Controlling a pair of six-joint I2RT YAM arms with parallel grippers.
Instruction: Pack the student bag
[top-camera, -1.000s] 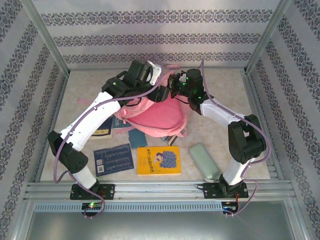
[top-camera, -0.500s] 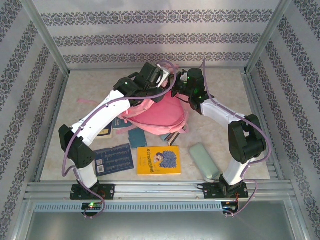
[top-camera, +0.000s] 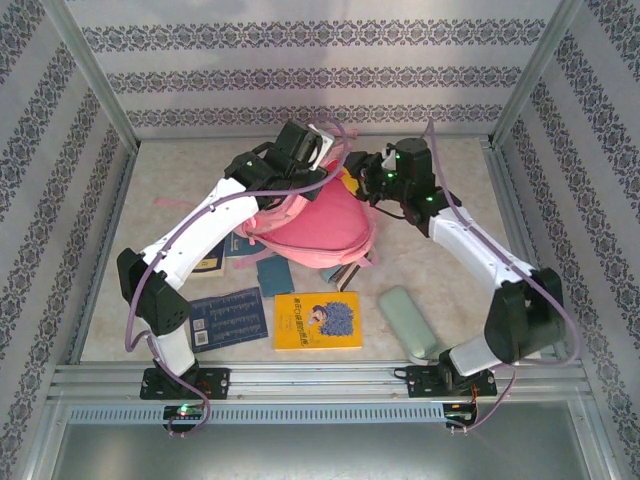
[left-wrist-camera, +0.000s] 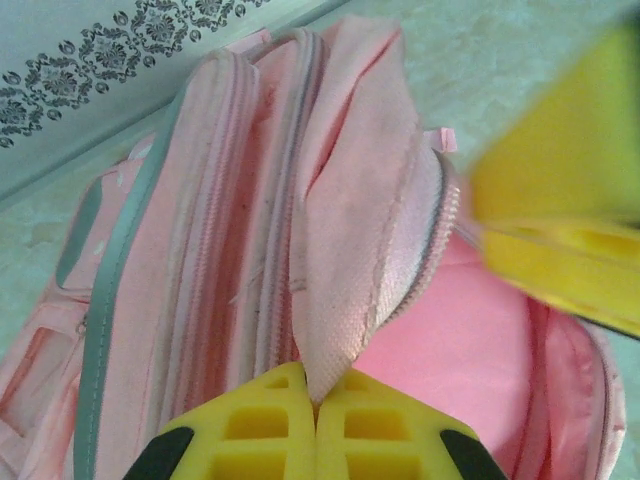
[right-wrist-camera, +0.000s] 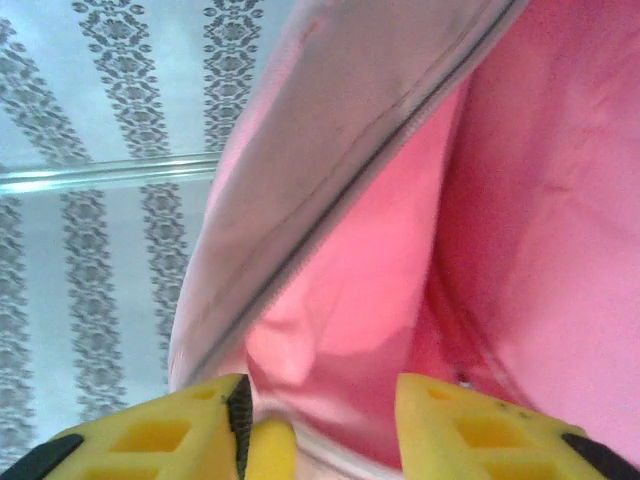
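Observation:
The student bag, a big pink backpack, lies mid-table with its mouth toward the back wall. My left gripper is at the bag's top. In the left wrist view it is shut on a fold of the bag's pale pink opening flap, holding it up. My right gripper sits just right of it at the same opening. In the right wrist view it stands open with the bag's pink lining between the spread fingers. One yellow finger of the right gripper appears in the left wrist view.
In front of the bag lie a yellow book, a dark blue book, a teal notebook and a pale green pencil case. Another book is partly under the left arm. Patterned walls and metal posts enclose the table.
The left gripper closed on the flap at the bag's top. The right gripper let go and opened, its arm swinging out to the right.

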